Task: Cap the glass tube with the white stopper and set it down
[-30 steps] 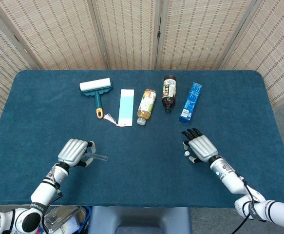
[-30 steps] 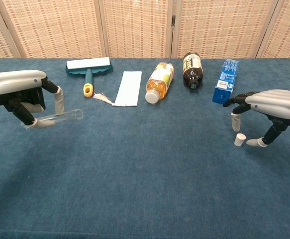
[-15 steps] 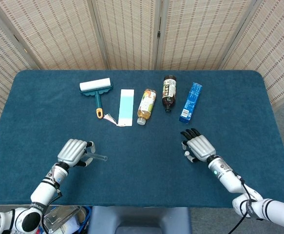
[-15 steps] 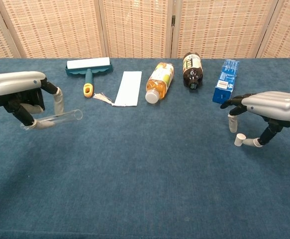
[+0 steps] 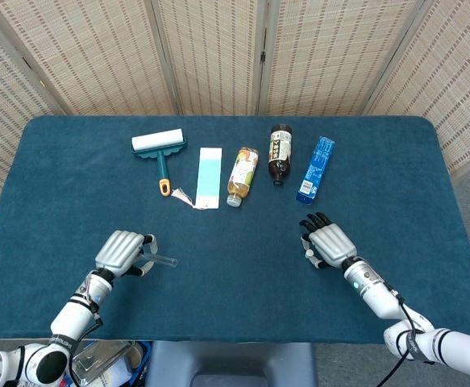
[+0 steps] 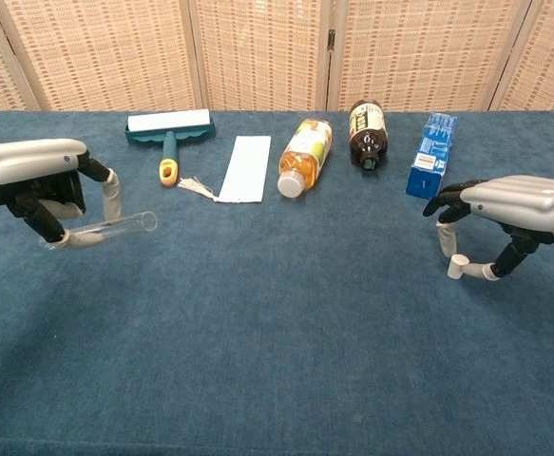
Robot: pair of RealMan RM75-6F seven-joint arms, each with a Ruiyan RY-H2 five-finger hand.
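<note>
The left hand [image 6: 31, 180] is holding the glass tube [image 6: 115, 224] just above the blue table [image 6: 277, 313], fingers curled around its closed end while the open mouth is pointing toward the table's middle. In the head view the same hand [image 5: 122, 251] is showing near the front left, the tube [image 5: 164, 260] sticking out to the side. Hand and tube are sitting almost exactly where they were a second ago, the tube's mouth only a shade further left.

Across the table, the right hand [image 6: 516, 204] is pinching the white stopper [image 6: 457, 267] between a thumb tip and a fingertip, its other fingers arched over it. A second ago the stopper was standing on the cloth with the thumb tip just beside it; now it is still upright, with the thumb against its side, and is sitting about as high in the chest view. Whether it is clear of the cloth cannot be told. In the head view the right hand [image 5: 329, 244] is covering most of the stopper, and it has barely moved since the earlier frame.

Along the far side, unmoved, are lying a lint roller [image 6: 169, 132], a white card [image 6: 245, 168], an amber drink bottle [image 6: 304, 155], a dark brown bottle [image 6: 367, 131] and a blue box [image 6: 430, 153].
</note>
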